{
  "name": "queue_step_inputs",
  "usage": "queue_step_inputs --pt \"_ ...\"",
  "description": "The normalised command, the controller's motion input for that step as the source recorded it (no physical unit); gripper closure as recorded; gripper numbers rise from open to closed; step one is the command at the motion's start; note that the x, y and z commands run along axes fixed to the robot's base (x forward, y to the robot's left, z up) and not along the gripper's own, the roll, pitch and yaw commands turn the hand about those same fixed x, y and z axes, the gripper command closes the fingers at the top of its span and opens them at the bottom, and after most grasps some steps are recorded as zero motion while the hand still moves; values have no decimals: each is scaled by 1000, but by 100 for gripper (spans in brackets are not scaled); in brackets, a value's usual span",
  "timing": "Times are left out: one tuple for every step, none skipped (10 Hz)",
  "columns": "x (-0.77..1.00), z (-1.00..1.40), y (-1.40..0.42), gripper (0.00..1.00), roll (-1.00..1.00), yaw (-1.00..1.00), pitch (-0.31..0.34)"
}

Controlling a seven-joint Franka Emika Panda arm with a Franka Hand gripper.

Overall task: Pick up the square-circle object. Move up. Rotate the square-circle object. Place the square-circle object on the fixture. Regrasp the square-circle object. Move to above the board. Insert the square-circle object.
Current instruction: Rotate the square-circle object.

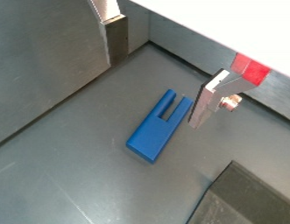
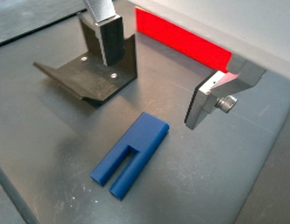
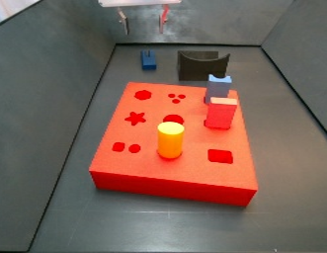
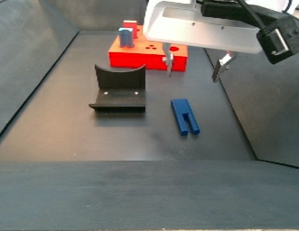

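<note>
Both wrist views show the small dark-blue elongated plastic square-circle object (image 1: 158, 128) (image 2: 130, 156) lying flat on the grey floor, its two peg legs separated by a narrow slot. The tool (image 1: 159, 68) (image 2: 153, 66) hangs above it, spread wide and empty, its flat silver fingers (image 1: 209, 101) (image 2: 210, 101) clear of the piece on either side. In a wrist view the dark grey-black L-shaped fixture (image 2: 84, 77) stands on its base plate just beside the piece, with the large flat red board (image 2: 181, 38) beyond it. In a side view the blue piece (image 4: 184, 115) lies right of the fixture (image 4: 117, 89), apart from it, and the tool (image 4: 194, 64) hovers above the floor between the piece and the board (image 4: 131, 58). In a side view the board (image 3: 179, 148) carries a yellow cylinder (image 3: 170, 139), a light-blue block and a red block (image 3: 220, 105), with the fixture (image 3: 201, 65) at the far end.
</note>
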Motion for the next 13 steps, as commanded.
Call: queue_step_inputs --pt "23 -29 -2 0 -5 311 7" --pt "0 -1000 0 0 0 0 0" --pt "6 -1000 0 0 0 -51 -8" --pt "24 -1000 0 0 -10 -48 -47" --pt "25 -1000 2 0 -22 -41 -57" --pt "31 -1000 5 0 -52 -27 -69" --pt "37 -1000 7 0 -81 -15 -79" --pt "42 -1000 13 0 -99 -8 -86" --pt "45 -1000 15 0 -112 -5 -88" --pt "45 -905 17 0 -131 -4 -96" --pt "40 -804 18 0 -145 -4 -109" --pt "34 -738 16 0 -154 -4 -119" --pt "36 -674 19 0 -163 -3 -126"
